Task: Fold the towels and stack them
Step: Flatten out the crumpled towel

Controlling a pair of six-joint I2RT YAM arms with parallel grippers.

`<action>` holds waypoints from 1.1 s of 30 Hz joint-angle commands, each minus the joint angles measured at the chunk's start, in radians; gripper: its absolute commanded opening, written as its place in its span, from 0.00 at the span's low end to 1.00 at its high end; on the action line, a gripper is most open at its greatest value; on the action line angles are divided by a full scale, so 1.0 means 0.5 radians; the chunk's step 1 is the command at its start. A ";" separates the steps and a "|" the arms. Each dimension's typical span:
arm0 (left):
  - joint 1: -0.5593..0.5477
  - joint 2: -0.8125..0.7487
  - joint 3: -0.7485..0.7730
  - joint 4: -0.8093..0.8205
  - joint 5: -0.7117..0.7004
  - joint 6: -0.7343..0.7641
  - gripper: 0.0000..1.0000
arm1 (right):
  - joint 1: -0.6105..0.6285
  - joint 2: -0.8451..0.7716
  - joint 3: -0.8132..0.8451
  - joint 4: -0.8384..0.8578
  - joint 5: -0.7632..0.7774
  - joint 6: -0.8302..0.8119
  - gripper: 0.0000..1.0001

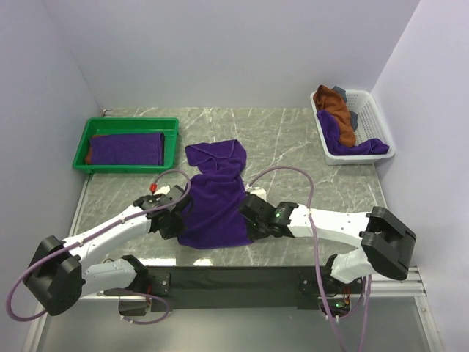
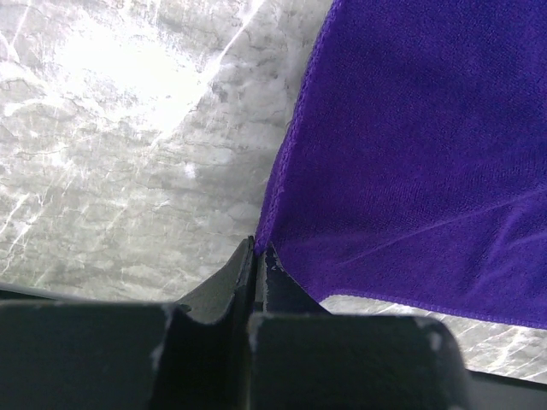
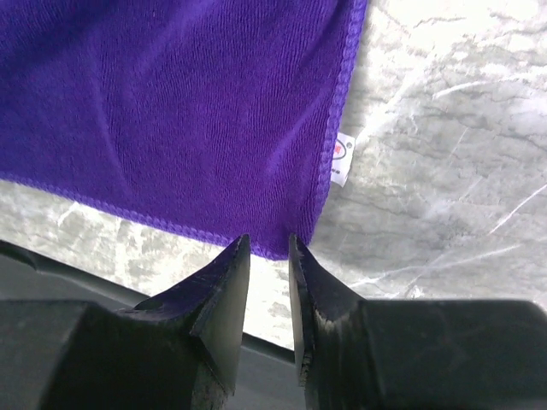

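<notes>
Pinching towel (image 2: 410, 154): left jaws; right ajar

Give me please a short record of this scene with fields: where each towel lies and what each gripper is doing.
Spread towel: purple towel in the middle of the table, far end rumpled
Left gripper: shut on its near left corner
Right gripper: open, tips at its near right corner
Green tray: folded purple towel inside
White basket: rust-brown towel and another purple one, unfolded
</notes>
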 commanded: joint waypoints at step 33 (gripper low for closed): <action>-0.014 0.004 -0.003 0.035 -0.001 -0.036 0.02 | -0.071 0.241 -0.031 0.066 -0.019 0.014 0.31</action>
